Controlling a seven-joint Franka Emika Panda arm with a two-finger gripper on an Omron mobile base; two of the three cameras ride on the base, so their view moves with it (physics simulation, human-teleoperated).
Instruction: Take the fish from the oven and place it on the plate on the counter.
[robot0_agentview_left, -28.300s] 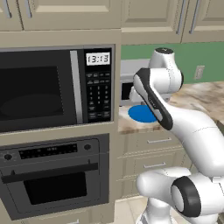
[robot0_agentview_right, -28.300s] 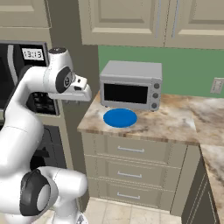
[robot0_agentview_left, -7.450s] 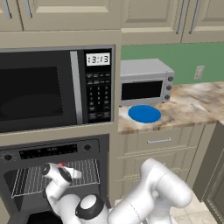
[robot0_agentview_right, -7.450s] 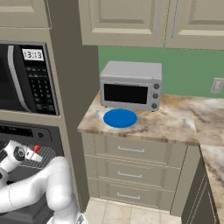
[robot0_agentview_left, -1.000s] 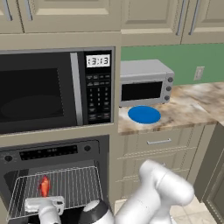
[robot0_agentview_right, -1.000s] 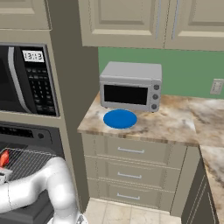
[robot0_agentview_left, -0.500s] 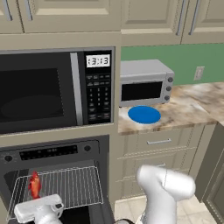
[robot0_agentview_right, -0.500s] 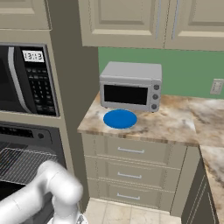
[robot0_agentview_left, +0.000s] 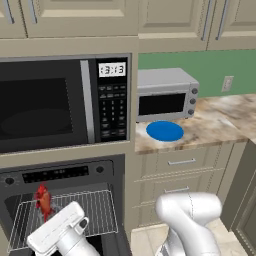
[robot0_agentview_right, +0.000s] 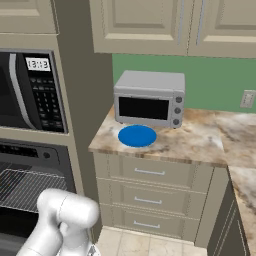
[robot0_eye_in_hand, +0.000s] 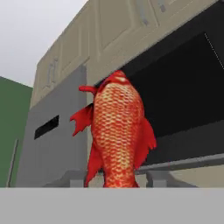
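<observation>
The small red-orange fish (robot0_agentview_left: 44, 201) stands upright in front of the open oven (robot0_agentview_left: 65, 173), just above its wire rack (robot0_agentview_left: 95, 207). My gripper (robot0_agentview_left: 50, 219) is under the fish and shut on its lower end, with the white hand slanting down to the right. In the hand view the fish (robot0_eye_in_hand: 117, 135) rises from the bottom edge, and my fingertips are hidden. The blue plate (robot0_agentview_left: 165, 131) lies on the marbled counter (robot0_agentview_left: 220, 120) to the right, in front of the toaster oven. The right base view shows the plate (robot0_agentview_right: 137, 135), the counter (robot0_agentview_right: 200, 135) and part of the oven (robot0_agentview_right: 20, 185).
A black microwave (robot0_agentview_left: 50, 107) sits directly above the oven. A silver toaster oven (robot0_agentview_left: 165, 95) stands behind the plate. Cream drawers (robot0_agentview_left: 180, 162) run under the counter, and cabinets hang overhead. My white arm (robot0_agentview_right: 62, 215) fills the floor space in front of the oven.
My hand with the fish has drifted left along the oven's front and then risen a little. The fish now hangs higher over the rack. The arm's elbow has sunk a little.
</observation>
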